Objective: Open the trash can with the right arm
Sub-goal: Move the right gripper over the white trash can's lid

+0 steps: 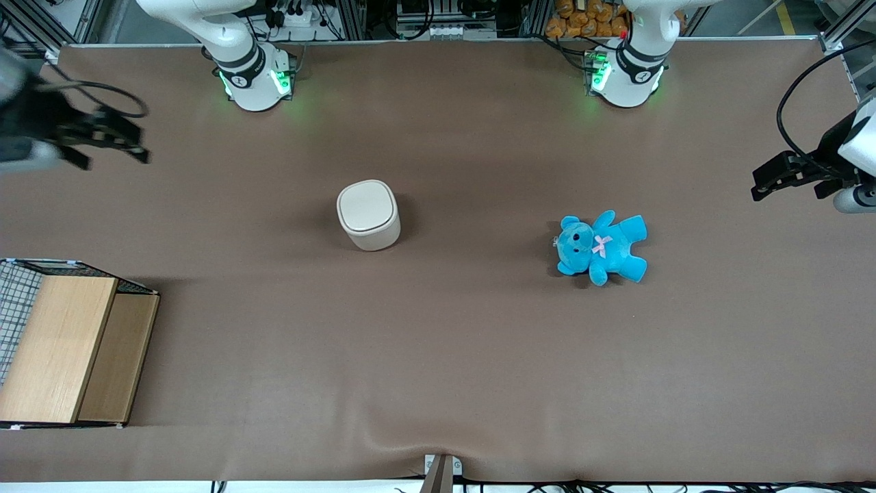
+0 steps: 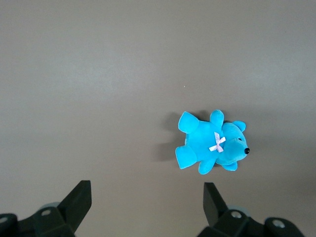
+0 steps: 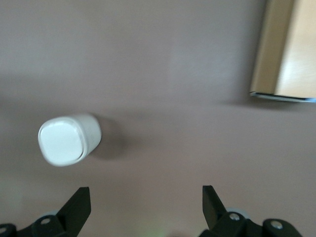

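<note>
The cream-white trash can [image 1: 368, 214] stands upright near the middle of the brown table, its flip lid shut. It also shows in the right wrist view as the trash can [image 3: 69, 139], lid down. My right gripper [image 1: 113, 140] hangs high above the table toward the working arm's end, well away from the can. Its fingers [image 3: 79, 205] are spread wide, so the gripper [image 3: 145, 205] is open with only bare table between them.
A blue plush teddy [image 1: 601, 246] lies on the table toward the parked arm's end. A wooden box with a wire-mesh side [image 1: 65, 349] sits near the front camera at the working arm's end; its edge [image 3: 284, 49] shows in the right wrist view.
</note>
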Controlling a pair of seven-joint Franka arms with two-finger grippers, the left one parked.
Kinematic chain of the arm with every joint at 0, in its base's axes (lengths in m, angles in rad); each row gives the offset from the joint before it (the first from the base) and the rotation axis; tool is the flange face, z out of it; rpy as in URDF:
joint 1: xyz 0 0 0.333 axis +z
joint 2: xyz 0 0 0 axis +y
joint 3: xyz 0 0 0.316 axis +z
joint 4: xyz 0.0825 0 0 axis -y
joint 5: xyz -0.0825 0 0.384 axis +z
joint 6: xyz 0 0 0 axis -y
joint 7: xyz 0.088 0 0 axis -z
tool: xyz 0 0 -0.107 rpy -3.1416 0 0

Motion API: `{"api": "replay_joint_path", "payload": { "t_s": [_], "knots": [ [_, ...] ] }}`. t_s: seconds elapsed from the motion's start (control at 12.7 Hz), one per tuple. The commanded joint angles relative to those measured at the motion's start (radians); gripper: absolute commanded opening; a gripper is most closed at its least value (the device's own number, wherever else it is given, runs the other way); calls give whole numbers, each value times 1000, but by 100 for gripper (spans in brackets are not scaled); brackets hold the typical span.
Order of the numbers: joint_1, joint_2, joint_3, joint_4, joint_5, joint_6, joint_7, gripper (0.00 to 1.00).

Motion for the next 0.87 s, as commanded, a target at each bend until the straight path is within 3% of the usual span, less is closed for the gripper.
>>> {"api": "replay_joint_path", "payload": {
  "t_s": [0.0, 0.16, 0.24, 0.47, 0.63, 0.79],
  "knots": [
    [14, 12, 166, -213, 9, 212, 153, 99],
    [40, 61, 279, -338, -10, 450, 354, 93],
    [52, 97, 309, -360, -22, 510, 385, 84],
    [109, 148, 320, -400, -43, 590, 448, 66],
    [148, 191, 320, -400, -94, 610, 517, 46],
    [184, 226, 320, -400, -129, 630, 555, 33]
  ]
}}
